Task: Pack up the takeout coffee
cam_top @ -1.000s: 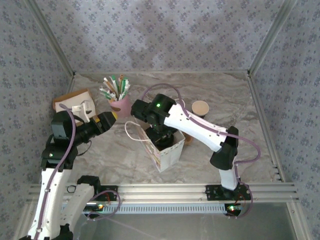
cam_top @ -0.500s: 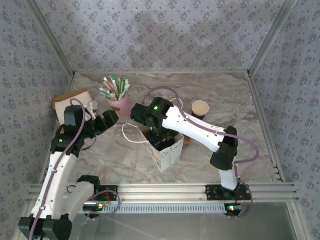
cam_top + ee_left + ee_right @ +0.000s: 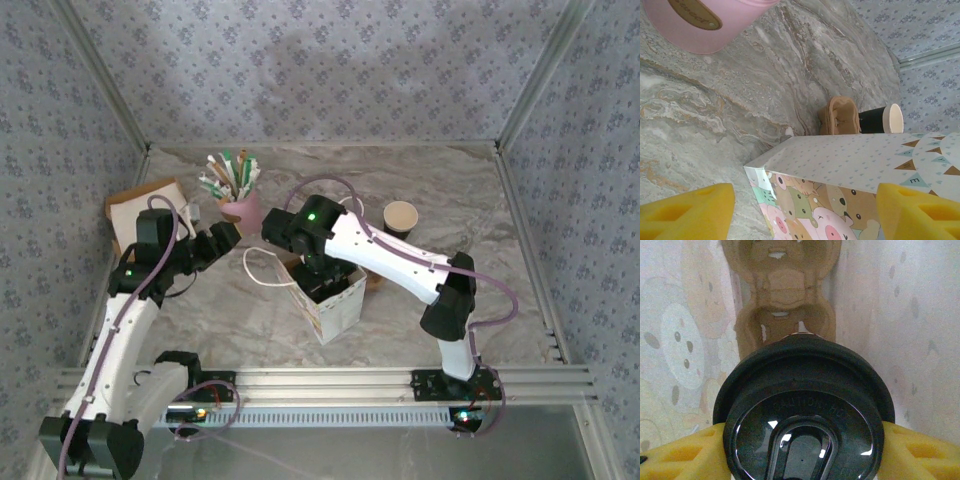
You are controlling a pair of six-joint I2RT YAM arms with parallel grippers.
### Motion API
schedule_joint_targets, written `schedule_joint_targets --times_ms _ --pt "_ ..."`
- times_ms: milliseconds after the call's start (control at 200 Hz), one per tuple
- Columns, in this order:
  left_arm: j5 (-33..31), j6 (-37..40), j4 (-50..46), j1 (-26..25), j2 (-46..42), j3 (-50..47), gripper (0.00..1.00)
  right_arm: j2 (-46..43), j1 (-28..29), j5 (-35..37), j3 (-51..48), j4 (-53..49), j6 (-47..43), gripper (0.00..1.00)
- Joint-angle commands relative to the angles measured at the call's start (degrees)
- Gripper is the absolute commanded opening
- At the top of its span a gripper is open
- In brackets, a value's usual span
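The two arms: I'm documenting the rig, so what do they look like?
The left arm and right arm have white shells, black joints, a green light each and a purple cable running along them. Their fingers are yellow, with moulded recesses.

Lid point(image 3: 802, 410) emb. "CAUTION HOT", faint; bag point(image 3: 840, 160) flags "W", "E".

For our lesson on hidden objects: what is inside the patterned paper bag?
Inside the paper bag, the right gripper holds the takeout coffee, with a cardboard cup carrier deeper in. The black lid hides the cup's wall and part of the carrier.
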Motion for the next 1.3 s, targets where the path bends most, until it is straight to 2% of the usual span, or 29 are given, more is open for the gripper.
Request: schedule_joint_targets --times_ms 0,615,1294 --pt "0.1 0.5 1.3 -0.1 -0.2 -0.1 0.75 -1.2 -0.5 -1.0 -1.2 -8.0 -1.1 0.65" --pt "-0.4 0.7 0.4 -0.5 -0.2 -0.3 0.75 -1.2 -2.1 -4.4 -7.4 -2.1 -4.0 0.65" --pt "-3.5 1.8 -3.4 -0.6 -3.5 -1.2 0.8 -1.8 -2.7 -4.8 -7.8 -0.5 -5.2 0.65"
